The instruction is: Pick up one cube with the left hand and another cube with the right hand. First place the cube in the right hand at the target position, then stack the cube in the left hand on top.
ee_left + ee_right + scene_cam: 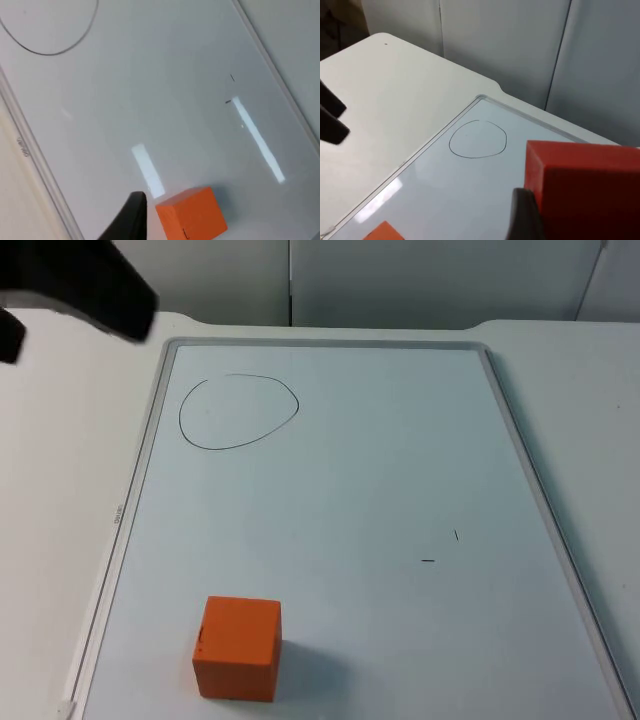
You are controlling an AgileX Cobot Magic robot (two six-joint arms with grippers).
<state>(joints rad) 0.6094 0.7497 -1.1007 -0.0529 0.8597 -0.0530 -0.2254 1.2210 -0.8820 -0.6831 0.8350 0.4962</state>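
Two cubes can be counted here, one orange and one red. Nearest the front edge, the orange cube (237, 648) sits flat on the whiteboard (400, 440), toward its left side, resting square on one face and touching nothing else. From the left wrist, this same orange cube (191, 214) lies just beside a black fingertip (131, 217) of the left gripper, with a small gap between them; the left jaws stand open. The red cube (585, 192) is up off the board, clamped in the jaws of the right gripper (570, 220), with one dark finger (524, 215) pressed against its side. Farther along the whiteboard there are two short pen ticks (441, 548) right of centre, close together but apart. Beyond those, near the far left corner of the board, is one hand-drawn circle (239, 412), a loose oval with nothing standing inside it. The left arm (75, 290) hangs over the white desk (60, 490) past the board's far left corner, well apart from the orange cube. At the back, the desk ends at the grey wall (400, 280).
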